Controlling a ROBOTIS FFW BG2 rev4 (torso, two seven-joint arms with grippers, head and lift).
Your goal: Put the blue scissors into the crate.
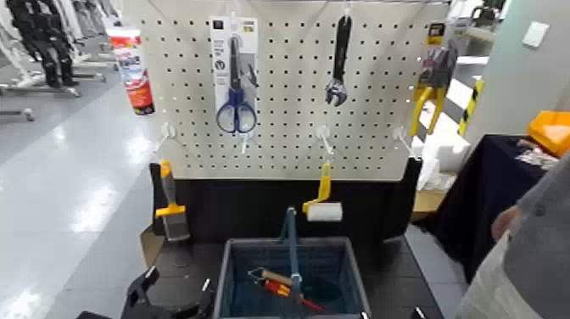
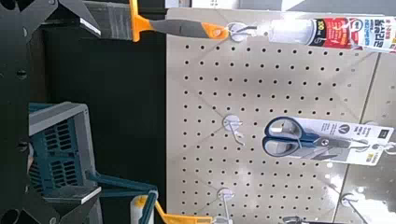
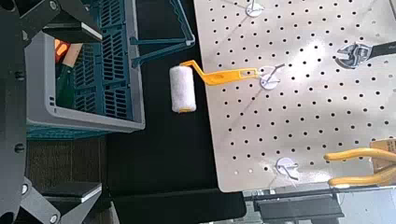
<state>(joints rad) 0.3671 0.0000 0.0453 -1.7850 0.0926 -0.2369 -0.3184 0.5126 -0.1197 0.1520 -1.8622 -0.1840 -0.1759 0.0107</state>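
Note:
The blue scissors hang on their tall white card at the upper left of the pegboard; the left wrist view shows them too. The grey-blue crate stands on the dark table below, its hoop handle upright. My left gripper is open and empty, low beside the crate's left side and far below the scissors. My right gripper is open and empty, beside the crate on the other side.
A black wrench and yellow-handled pliers hang on the pegboard. A scraper and a paint roller hang lower. A red-handled tool lies in the crate. A person stands at the right.

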